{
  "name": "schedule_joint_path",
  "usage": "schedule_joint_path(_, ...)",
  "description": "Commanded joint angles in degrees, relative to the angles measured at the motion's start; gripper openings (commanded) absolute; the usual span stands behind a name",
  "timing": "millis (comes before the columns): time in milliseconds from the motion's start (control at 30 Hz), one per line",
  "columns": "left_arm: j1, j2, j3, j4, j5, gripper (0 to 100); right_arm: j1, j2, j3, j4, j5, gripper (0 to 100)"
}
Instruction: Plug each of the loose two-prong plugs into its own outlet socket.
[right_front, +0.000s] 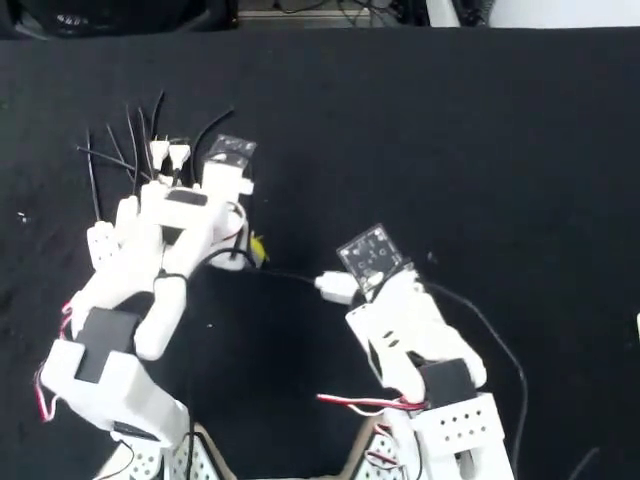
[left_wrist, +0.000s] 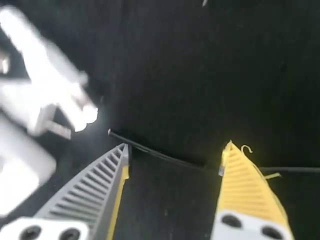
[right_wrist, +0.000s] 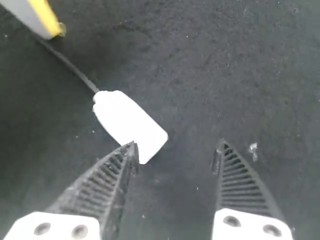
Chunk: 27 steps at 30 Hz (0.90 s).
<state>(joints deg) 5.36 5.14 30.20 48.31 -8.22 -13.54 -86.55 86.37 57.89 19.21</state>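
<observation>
The right pincer (right_wrist: 176, 144), wide open and empty, hangs with one tip just beside the small white hard-plastic cord-end body (right_wrist: 129, 125) lying flat on the black worktop (right_wrist: 240, 60); it is probably light, rigid and slick, best pinched across its sides.

White plug (left_wrist: 47, 90) blurred, edge-cropped

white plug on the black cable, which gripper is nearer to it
Right. The right gripper is open with the white plug just beside one jaw. The left gripper, also open, sits farther back along the black cable.
</observation>
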Motion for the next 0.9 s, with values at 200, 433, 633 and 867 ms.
schedule_joint_path(200,-5.1,-15.1,5.3,4.2,-0.6,29,-3.5,-0.5,0.0,1.5,0.4,23.3)
schedule_joint_path(433,-4.7,-14.0,8.6,-2.5,-0.6,29,-12.6,0.3,1.4,0.7,4.0,23.4)
schedule_joint_path(633,-4.7,-8.4,12.1,-8.2,-0.6,29,-10.5,7.3,2.0,-7.2,4.0,23.4)
schedule_joint_path(867,-5.3,-7.2,10.2,1.1,-0.6,29,-2.0,20.4,-4.6,-16.8,7.1,23.4)
